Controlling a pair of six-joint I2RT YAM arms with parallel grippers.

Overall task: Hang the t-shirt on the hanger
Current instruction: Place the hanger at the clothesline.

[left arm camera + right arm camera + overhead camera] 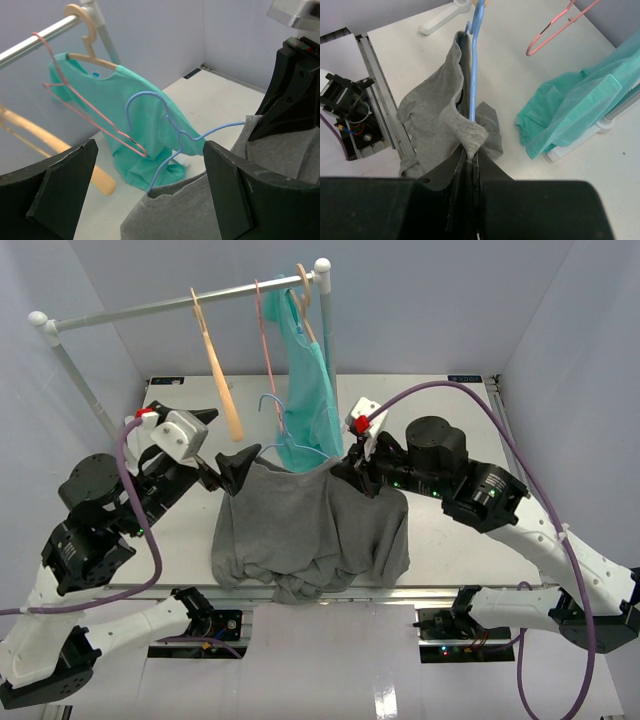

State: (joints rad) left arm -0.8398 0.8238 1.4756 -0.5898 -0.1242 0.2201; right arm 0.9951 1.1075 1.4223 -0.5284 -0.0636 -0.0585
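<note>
The gray t-shirt (310,530) hangs in a lifted sheet over the table's near middle, its hem bunched at the front edge. The light-blue hanger (281,423) sticks out of its neck, hook upward, one arm inside the cloth. My right gripper (352,475) is shut on the shirt's right shoulder; in its wrist view (472,155) a peak of gray fabric (470,132) is pinched beside the blue wire (474,65). My left gripper (235,472) is at the left shoulder, jaws wide open (150,165), with the collar (190,215) and hanger (148,93) between and beyond them.
A white clothes rail (180,305) spans the back. On it hang a tan hanger (220,370), a pink hanger (265,340) and a teal garment (310,390) on another tan hanger, close behind the blue hook. The rack's foot (440,17) lies on the table.
</note>
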